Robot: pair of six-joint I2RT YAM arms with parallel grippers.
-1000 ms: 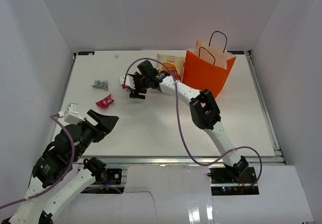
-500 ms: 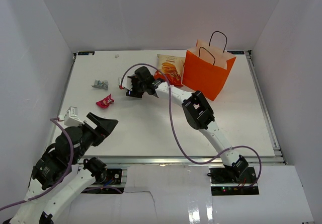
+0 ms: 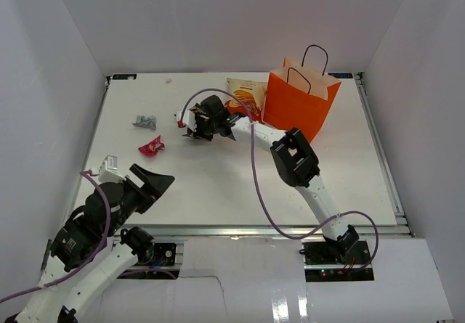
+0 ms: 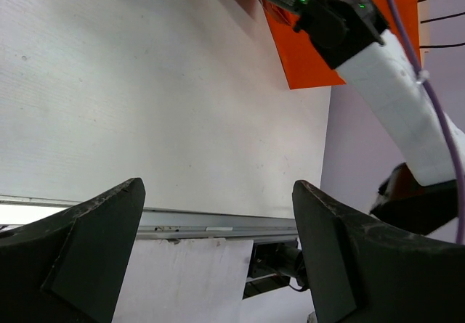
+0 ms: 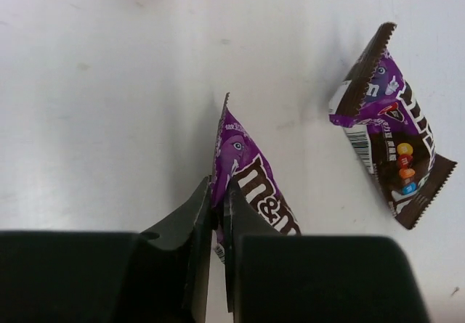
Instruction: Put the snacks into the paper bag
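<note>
snacks: the step in hand is the pick of one dark purple m&m's candy packet (image 5: 247, 181). right pincer (image 5: 218, 203) is squeezed narrow on the packet's lower part, and the packet stands on edge between the jaws. can't tell whether it's clear of the white tabletop (image 3: 218, 178).

a second dark purple packet (image 5: 392, 156) lies flat just beside it, untouched.

the upright bright orange paper bag (image 3: 299, 107) stands at the far side, to the right of the grasp, mouth open upward. the orange-and-cream chip bag (image 3: 245, 93) lies flat against its left side, between the pincer and the bag.

a silver-grey packet (image 3: 144, 123) and a red-pink packet (image 3: 152, 146) sit well to the left, both loose on the tabletop.

left pincer (image 4: 216, 192) is spread wide with nothing in it, parked near its base.

judgement: early in the task, most items are outside the bag. the next move calls for:
- a lift high enough to clear the chip bag and the bag rim
- a traverse right to over the mouth
- staying off the thin black loop handles (image 3: 314, 56)
- release only once inside the opening

the grip looks thin, on a slick wrapper, so slip in transit is the risk.
</note>
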